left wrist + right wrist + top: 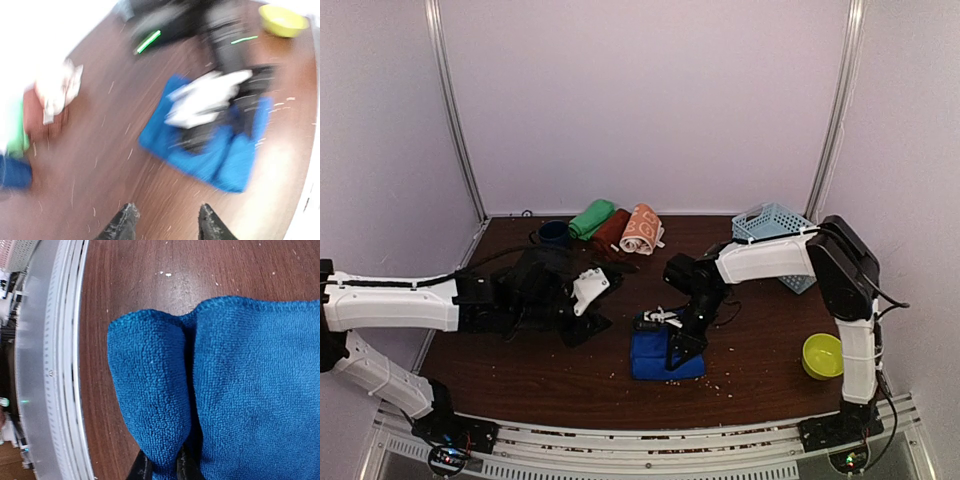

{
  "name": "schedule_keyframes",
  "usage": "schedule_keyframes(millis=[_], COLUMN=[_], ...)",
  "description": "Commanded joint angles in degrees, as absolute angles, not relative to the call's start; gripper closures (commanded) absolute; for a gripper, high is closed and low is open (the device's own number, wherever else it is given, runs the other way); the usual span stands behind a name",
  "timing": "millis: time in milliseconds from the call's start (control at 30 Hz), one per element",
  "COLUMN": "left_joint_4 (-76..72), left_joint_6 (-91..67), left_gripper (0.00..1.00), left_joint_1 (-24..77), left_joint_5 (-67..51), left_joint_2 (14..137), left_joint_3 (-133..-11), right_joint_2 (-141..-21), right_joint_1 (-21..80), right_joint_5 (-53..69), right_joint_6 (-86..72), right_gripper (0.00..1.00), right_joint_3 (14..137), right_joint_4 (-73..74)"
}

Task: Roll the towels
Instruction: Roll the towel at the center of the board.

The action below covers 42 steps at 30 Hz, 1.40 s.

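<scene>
The royal blue towel (655,357) lies folded near the table's front edge, with a fold bunched up on its near side (150,390). My right gripper (682,348) (164,468) reaches down onto it and is shut on that fold. My left gripper (598,300) (167,221) hovers open to the left of the blue towel (210,155), with nothing between its fingers. At the back lie three rolled towels side by side: green (590,218), dark maroon (611,232) and orange with white print (642,228). The left wrist view is motion-blurred.
A navy mug (553,233) stands left of the rolled towels. A pale blue basket (775,222) sits at the back right, partly behind my right arm. A yellow-green bowl (822,355) is at the front right. The table's metal rail (55,365) runs just in front of the towel.
</scene>
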<state>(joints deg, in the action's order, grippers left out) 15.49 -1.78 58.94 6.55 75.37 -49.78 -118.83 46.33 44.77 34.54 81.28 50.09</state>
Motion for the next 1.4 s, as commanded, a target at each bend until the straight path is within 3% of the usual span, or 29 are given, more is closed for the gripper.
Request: schedule_keyframes(millis=[0,267,433,500,833,1233,1367], left_joint_4=[6.8,4.5,2.6,2.0,7.3,6.2,4.2], left_joint_6=[8.3,14.7,18.1,19.5,20.2,17.9,17.4], left_gripper=[0.55,0.53,0.48,0.41,0.44,0.47,0.45], left_joint_1=[68.3,75.9,76.0,75.9,75.9,75.9,76.1], left_joint_5=[19.3,21.1,21.8,21.0,17.3,27.8,28.0], left_joint_2=[77.4,91.0,97.6,99.1,109.4,113.0,109.1], left_joint_3=[-48.8,-54.0,-57.1,-58.2,-66.0,-65.2,-62.5], right_joint_2=[-129.8,-133.0,-133.2,-133.1,-132.9,-131.5,-129.8], right_joint_1=[42.7,41.8,41.8,41.8,41.8,41.8,41.8], right_joint_5=[44.1,43.7,44.0,44.4,45.0,47.0,46.8], right_joint_6=[35.7,33.9,33.8,34.1,33.9,34.8,34.4], right_gripper=[0.93,0.92,0.92,0.92,0.92,0.91,0.91], right_joint_3=[85.3,86.8,87.0,86.9,86.8,87.7,87.1], right_joint_4=[59.5,59.4,59.6,59.8,60.0,61.3,61.0])
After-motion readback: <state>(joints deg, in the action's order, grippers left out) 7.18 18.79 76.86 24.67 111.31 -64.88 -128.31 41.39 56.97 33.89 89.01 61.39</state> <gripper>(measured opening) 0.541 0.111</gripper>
